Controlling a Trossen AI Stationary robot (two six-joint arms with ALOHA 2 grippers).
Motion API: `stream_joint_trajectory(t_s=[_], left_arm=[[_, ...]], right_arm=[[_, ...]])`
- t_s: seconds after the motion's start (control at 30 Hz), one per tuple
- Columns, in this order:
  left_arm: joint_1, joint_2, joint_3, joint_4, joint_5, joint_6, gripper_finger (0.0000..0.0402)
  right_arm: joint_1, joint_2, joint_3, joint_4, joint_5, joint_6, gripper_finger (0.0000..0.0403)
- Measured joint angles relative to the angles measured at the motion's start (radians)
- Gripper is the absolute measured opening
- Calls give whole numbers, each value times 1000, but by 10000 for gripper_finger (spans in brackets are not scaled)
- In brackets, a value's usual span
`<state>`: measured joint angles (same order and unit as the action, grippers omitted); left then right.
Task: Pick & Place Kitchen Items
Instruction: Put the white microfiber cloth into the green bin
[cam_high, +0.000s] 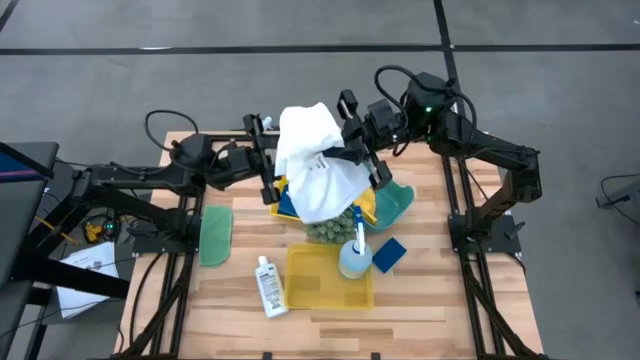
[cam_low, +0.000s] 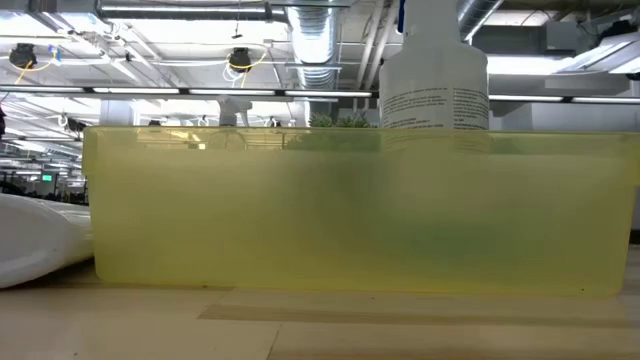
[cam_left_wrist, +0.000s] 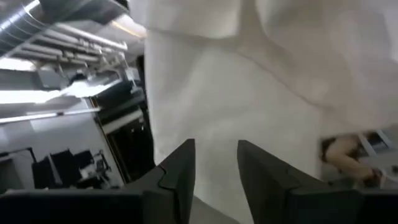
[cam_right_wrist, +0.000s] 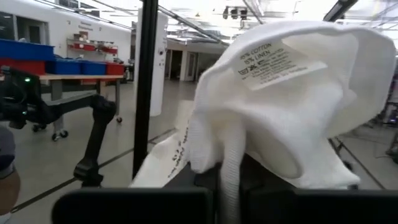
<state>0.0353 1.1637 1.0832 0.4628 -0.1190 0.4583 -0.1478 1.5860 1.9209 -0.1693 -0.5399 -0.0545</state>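
White cloth (cam_high: 318, 160) hung in a crumpled bundle above the far middle of the wooden table (cam_high: 430, 310) in the high view, held up between the two arms, with the left gripper (cam_high: 268, 165) at its left edge and the right gripper (cam_high: 362, 150) at its right. Below it lay a teal basket (cam_high: 398, 200) and a green bumpy ball (cam_high: 330, 229); nearer stood a yellow bin (cam_high: 320, 280), a spray bottle (cam_high: 355, 255) inside it, a blue sponge (cam_high: 389, 254), a small white bottle (cam_high: 268, 285) lying flat, and a green piece (cam_high: 215, 235) off to the left. The low view was mostly filled by the yellow bin's translucent wall (cam_low: 360, 210), with the spray bottle (cam_low: 435, 80) rising behind it and the white bottle (cam_low: 35, 240) lying at the left. The left wrist view showed the left jaws parted, the cloth (cam_left_wrist: 249, 112) hanging just beyond the fingers (cam_left_wrist: 180, 174). The right wrist view showed the right jaws clenched on a fold of the cloth (cam_right_wrist: 280, 106), its label facing the camera.
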Motion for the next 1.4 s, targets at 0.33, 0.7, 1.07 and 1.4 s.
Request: stream_joint_trajectory(t_s=[0.33,0.7,1.07,1.4], left_arm=[[-27,-69,0,-327,-16,-51,126],[-170,-97,-22,-557,-15,-152,105],[-314,-96,-252,-367,22,-224,101],[-424,-161,-421,-102,-287,-177,99]], right_arm=[[-47,-5,0,-30,26,-6,1],[-159,-5,-1,-60,25,10,0],[-277,-5,-1,-154,26,29,0],[-368,-5,-1,-287,26,50,0]])
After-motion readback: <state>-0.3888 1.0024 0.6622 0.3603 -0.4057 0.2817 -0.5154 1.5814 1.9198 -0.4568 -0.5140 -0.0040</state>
